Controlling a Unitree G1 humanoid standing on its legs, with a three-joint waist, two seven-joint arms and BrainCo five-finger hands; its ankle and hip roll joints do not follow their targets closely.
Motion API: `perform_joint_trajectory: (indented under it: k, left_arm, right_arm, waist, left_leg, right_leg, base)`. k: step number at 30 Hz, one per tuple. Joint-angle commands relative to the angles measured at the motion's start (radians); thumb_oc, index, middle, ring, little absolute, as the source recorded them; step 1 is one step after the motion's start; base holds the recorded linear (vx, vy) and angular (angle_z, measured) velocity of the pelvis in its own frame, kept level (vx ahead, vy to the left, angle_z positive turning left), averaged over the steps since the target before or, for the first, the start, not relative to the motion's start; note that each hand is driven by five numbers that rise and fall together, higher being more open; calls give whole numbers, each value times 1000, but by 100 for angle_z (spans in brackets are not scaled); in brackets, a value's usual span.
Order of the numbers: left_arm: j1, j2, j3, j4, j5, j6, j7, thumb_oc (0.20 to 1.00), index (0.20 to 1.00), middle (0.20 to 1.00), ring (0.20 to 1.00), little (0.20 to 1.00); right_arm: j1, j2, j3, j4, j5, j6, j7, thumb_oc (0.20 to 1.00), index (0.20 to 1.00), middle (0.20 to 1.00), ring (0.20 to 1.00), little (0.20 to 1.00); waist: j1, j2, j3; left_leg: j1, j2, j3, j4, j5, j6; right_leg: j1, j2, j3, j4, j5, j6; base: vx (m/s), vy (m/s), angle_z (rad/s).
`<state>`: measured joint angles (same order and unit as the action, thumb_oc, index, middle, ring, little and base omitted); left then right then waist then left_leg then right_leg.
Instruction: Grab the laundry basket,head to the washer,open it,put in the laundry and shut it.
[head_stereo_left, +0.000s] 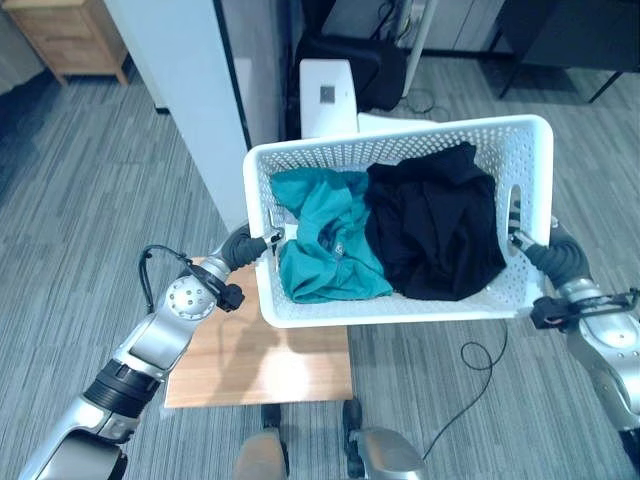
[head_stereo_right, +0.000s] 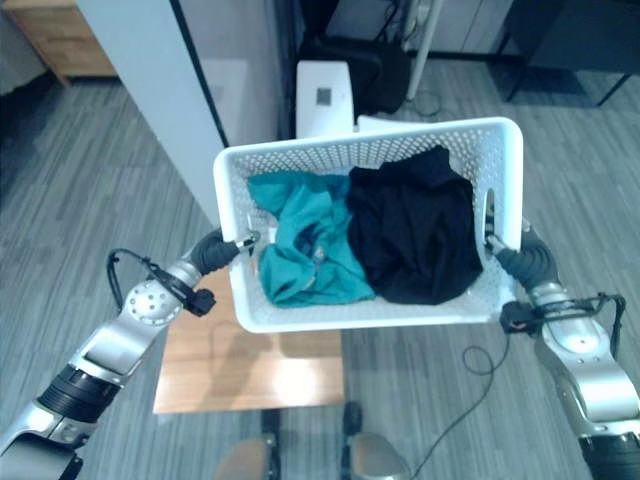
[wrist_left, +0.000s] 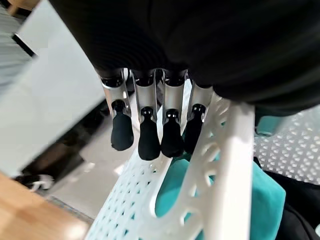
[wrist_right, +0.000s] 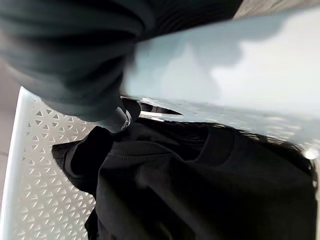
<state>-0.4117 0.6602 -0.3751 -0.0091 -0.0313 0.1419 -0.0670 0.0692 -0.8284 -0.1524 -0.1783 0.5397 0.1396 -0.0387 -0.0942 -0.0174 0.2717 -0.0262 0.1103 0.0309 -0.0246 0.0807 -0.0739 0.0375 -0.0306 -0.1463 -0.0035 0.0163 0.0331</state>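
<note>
Held up close below the head camera: white perforated laundry basket (head_stereo_left: 400, 305), carried between both hands above a grey plank floor (head_stereo_left: 90, 190). Inside, two pieces of laundry side by side and touching: teal garment (head_stereo_left: 325, 240) on the robot's left half, black garment (head_stereo_left: 435, 225) on the right half, bunched low in the basket. Left hand (head_stereo_left: 262, 240) set at the left short wall of the basket, dark ribbed cover against the rim. Seen from the left wrist, silver fingers (wrist_left: 145, 135) with dark tips bent down outside the lattice wall, at its handle slot, teal cloth just past them; hooked on the basket's edge. Right hand (head_stereo_left: 520, 235) at the slot handle in the right short wall, dark ribbed wrist cover behind it. From the right wrist, one dark fingertip (wrist_right: 125, 115) tucked under the pale rim, black garment pressed right beside it; rest of the fingers hidden, but the hand closed on that handle as far as can be told. Below the basket, low wooden table (head_stereo_left: 260, 365), top partly covered from view by the basket. Beyond the basket, white boxy appliance (head_stereo_left: 328, 95) against a dark gap, white upright panel (head_stereo_left: 190, 80) to its left. Far upper left, wooden cabinet (head_stereo_left: 65, 35).
</note>
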Motion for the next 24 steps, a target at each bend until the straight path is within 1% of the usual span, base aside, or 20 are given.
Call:
perform_joint_trajectory:
  k: [1,2,4,5,6,7,8,10,11,12,13,14,15,16,17,19,20,21,22,24]
  left_arm:
    - [-93,-20,3,106,-19,-68,33,200,200,200,200,200]
    - [-122,-31,-17,125,-24,-70,37,200,200,200,200,200]
    - [-166,-42,-39,158,-27,-74,49,200,200,200,200,200]
    - [-195,-45,-55,191,-40,-81,63,200,200,200,200,200]
    - [-197,-45,-55,193,-41,-82,64,200,200,200,200,200]
    - [-190,-16,-32,196,-49,-90,80,200,200,200,200,200]
    - [-188,-15,-30,196,-50,-90,80,200,200,200,200,200]
    - [-161,6,4,203,-59,-98,83,200,200,200,200,200]
    - [-173,4,2,224,-72,-93,84,200,200,200,200,200]
    - [-187,4,0,244,-80,-93,86,200,200,200,200,200]
    - [-209,2,-13,275,-86,-91,91,200,200,200,200,200]
    - [-213,2,-16,280,-87,-94,92,200,200,200,200,200]
    - [-230,8,-31,297,-86,-91,91,200,200,200,200,200]
    - [-264,31,-46,332,-71,-93,85,200,200,200,200,200]
    - [-266,31,-50,333,-72,-93,85,200,200,200,200,200]
    - [-289,41,-71,345,-59,-90,73,200,200,200,200,200]
    - [-308,50,-88,365,-61,-88,77,200,200,200,200,200]
    - [-324,62,-98,368,-57,-87,76,200,200,200,200,200]
    - [-373,77,-124,390,-58,-79,82,200,200,200,200,200]
    - [-401,87,-139,409,-69,-73,81,200,200,200,200,200]
  right_arm:
    - [6,-117,-113,-40,87,-56,-2,200,200,200,200,200]
    - [17,-114,-121,-36,88,-55,-10,200,200,200,200,200]
    - [19,-107,-115,-29,93,-59,-10,200,200,200,200,200]
    - [-11,-110,-91,-9,95,-66,-16,200,200,200,200,200]
    - [-15,-110,-88,-7,95,-66,-16,200,200,200,200,200]
    - [-68,-98,-49,17,102,-65,-15,200,200,200,200,200]
    - [-71,-97,-46,19,101,-66,-15,200,200,200,200,200]
    - [-148,-77,20,57,95,-55,-4,200,200,200,200,200]
    - [-194,-54,56,91,79,-38,-11,200,200,200,200,200]
    - [-215,-33,72,112,70,-30,-16,200,200,200,200,200]
    - [-229,-17,80,129,57,-29,-27,200,200,200,200,200]
    - [-231,-16,81,130,57,-29,-28,200,200,200,200,200]
    - [-236,-5,83,141,37,-22,-34,200,200,200,200,200]
    - [-223,25,66,162,-4,-5,-32,200,200,200,200,200]
    - [-219,27,62,159,-6,-3,-32,200,200,200,200,200]
    - [-203,38,48,165,-41,14,-28,200,200,200,200,200]
    - [-212,41,53,178,-48,14,-37,200,200,200,200,200]
    - [-219,43,59,179,-52,10,-35,200,200,200,200,200]
    - [-235,54,72,187,-62,6,-35,200,200,200,200,200]
    - [-255,70,94,201,-68,6,-34,200,200,200,200,200]
  waist:
    - [10,26,-128]
    - [4,23,-124]
    - [-3,13,-123]
    - [0,6,-118]
    - [-1,5,-118]
    - [5,-1,-116]
    - [4,0,-119]
    - [10,11,-126]
    - [-6,22,-131]
    - [-11,24,-134]
    - [-14,26,-132]
    - [-7,24,-131]
    - [-12,25,-129]
    - [-1,21,-125]
    - [4,19,-124]
    - [3,16,-110]
    - [11,22,-94]
    - [21,36,-87]
    - [31,50,-84]
    - [41,58,-93]
  left_leg:
    - [2,161,-9,-24,104,-92]
    - [-5,153,-18,-11,100,-90]
    - [-1,124,-42,32,38,-74]
    - [5,72,-127,114,-18,-68]
    - [0,71,-128,123,-22,-67]
    - [8,4,-256,214,-78,-58]
    - [8,6,-254,215,-85,-57]
    - [62,-38,-325,241,-181,-40]
    - [104,-49,-308,211,-255,-20]
    - [121,-49,-264,198,-287,-11]
    - [132,-54,-228,191,-299,-6]
    - [134,-55,-221,190,-299,-5]
    - [134,-69,-202,185,-312,8]
    - [144,-114,-181,157,-322,34]
    - [147,-115,-178,154,-320,35]
    - [147,-130,-138,128,-306,54]
    - [139,-132,-106,125,-294,64]
    - [131,-129,-83,120,-283,71]
    - [105,-129,-42,116,-251,79]
    - [87,-131,-11,106,-225,92]
  right_leg:
    - [-79,-45,-31,130,-130,71]
    - [-84,-48,-27,130,-124,70]
    - [-96,-57,-7,128,-107,70]
    - [-122,-69,36,120,-64,77]
    - [-123,-70,36,119,-63,79]
    - [-160,-76,105,102,-9,95]
    - [-159,-75,105,100,-15,97]
    - [-195,-61,192,98,12,113]
    - [-229,-60,249,104,46,140]
    - [-246,-64,274,102,63,157]
    - [-262,-74,297,96,90,179]
    - [-263,-73,304,94,93,181]
    - [-275,-86,315,79,116,201]
    - [-297,-111,335,27,156,229]
    - [-295,-111,337,22,159,229]
    - [-319,-136,296,13,196,229]
    - [-327,-153,227,26,168,229]
    - [-319,-173,146,52,134,208]
    - [-283,-204,26,141,85,174]
    - [-254,-206,1,231,49,156]
  base:
    - [-116,27,-9]
    - [-169,45,-7]
    - [-202,93,-1]
    - [-184,113,-12]
    - [-251,195,-47]
    - [-95,117,-67]
    - [-157,182,-101]
    - [-121,275,-153]
    - [-180,393,-218]
    - [-253,416,-211]
    - [-135,220,-129]
    - [-168,217,-117]
    - [-285,278,-165]
    - [-283,276,-153]
    - [-325,236,-135]
    - [-233,94,-92]
    - [-284,107,-92]
    - [-505,139,-119]
    - [-478,116,-116]
    - [-377,107,-77]
